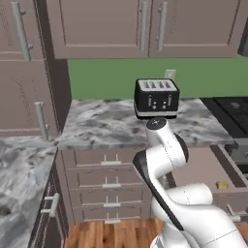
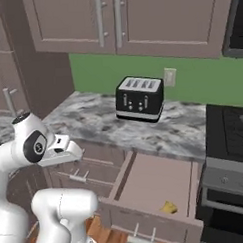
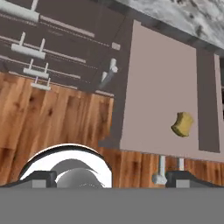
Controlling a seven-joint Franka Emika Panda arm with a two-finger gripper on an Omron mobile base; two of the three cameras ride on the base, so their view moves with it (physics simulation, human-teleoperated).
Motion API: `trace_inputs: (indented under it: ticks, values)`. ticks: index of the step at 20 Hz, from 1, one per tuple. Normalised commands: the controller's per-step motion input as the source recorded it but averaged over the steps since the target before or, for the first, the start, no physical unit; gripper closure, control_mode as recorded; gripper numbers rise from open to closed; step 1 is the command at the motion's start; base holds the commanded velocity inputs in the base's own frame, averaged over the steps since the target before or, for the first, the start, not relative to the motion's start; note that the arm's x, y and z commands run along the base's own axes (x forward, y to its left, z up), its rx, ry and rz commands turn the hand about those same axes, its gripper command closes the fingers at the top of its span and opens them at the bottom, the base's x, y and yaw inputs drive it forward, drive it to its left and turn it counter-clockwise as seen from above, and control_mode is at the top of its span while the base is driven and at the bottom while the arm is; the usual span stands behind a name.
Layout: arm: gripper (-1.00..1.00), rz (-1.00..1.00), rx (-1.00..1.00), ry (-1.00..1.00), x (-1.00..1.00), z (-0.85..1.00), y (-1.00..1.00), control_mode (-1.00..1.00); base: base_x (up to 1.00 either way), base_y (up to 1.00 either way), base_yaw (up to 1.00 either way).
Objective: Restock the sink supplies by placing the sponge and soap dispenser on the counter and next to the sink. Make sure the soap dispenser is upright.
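I am seeing the arm (image 1: pixel 167 160) folding up from the base in the left base view, its elbow sitting in front of the counter (image 1: pixel 106 123) edge, with the forearm angling back down toward the floor. In the right base view the arm (image 2: pixel 32 147) is bending at the lower left, wrist pointing right toward the open drawer (image 2: pixel 146 185).

The hand camera is looking down onto the drawer (image 3: pixel 157 87) and the wood floor (image 3: pixel 52 118). The gripper (image 3: pixel 111 179) is hanging above the floor just outside the drawer's front, jaws released and spread wide with nothing between them; I am only getting the two dark tips at the bottom edge.

The sponge (image 3: pixel 182 124) is lying alone in the drawer, toward its front right part as the hand camera frames it, apart from the walls. It is showing as a small yellow block in the right base view (image 2: pixel 169 207) and in the left base view (image 1: pixel 222 184), where the arm is covering much of the drawer (image 1: pixel 208 169).

A black toaster (image 2: pixel 139 98) is standing on the counter (image 2: pixel 93 119) against the green wall. The stove (image 2: pixel 229 134) is getting cut off at the right edge. I am not making out the soap dispenser or the sink.
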Motion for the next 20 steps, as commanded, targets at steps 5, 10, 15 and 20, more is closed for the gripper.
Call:
trace_inputs:
  ticks: [5, 10, 15, 20]
  values:
    - [-1.00, 0.00, 0.00, 0.00, 0.00, 0.00, 0.00, 1.00, 0.00, -0.99, -0.28]
    - [-1.00, 0.00, 0.00, 0.00, 0.00, 0.00, 0.00, 1.00, 0.00, -0.37, -0.27]
    - [-1.00, 0.00, 0.00, 0.00, 0.00, 0.00, 0.00, 1.00, 0.00, 0.00, -0.26]
    - [-1.00, 0.00, 0.00, 0.00, 0.00, 0.00, 0.00, 1.00, -0.24, 0.00, -0.19]
